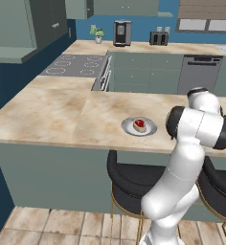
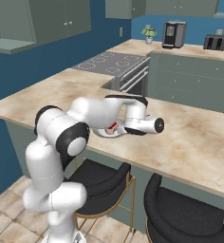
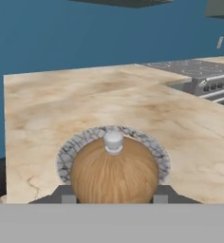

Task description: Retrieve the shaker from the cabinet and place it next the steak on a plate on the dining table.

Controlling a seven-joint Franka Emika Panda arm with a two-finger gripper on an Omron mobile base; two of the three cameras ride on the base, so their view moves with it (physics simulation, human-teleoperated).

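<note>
The shaker (image 3: pixel 114 175), brown wood with a small pale knob, sits between my gripper's (image 3: pixel 113 198) dark fingertips, which are shut on it. Right behind it lies the round grey plate (image 3: pixel 65 154) on the beige marbled dining table (image 3: pixel 61 104). In the left base view the plate (image 1: pixel 128 127) carries the small red steak (image 1: pixel 140 125), a little left of my arm. In the right base view my hand (image 2: pixel 144 124) hangs low at the plate's (image 2: pixel 100 133) right side and a bit of steak (image 2: pixel 113 127) peeks out under the forearm. The cabinet (image 1: pixel 19 28) hangs at the upper left.
Two dark stools (image 1: pixel 129 179) stand under the table's near edge. A cooktop (image 1: pixel 79 64) lies beyond the table. A coffee machine (image 1: pixel 122 32), a toaster (image 1: pixel 158 38) and a small plant (image 1: pixel 98 33) line the back counter.
</note>
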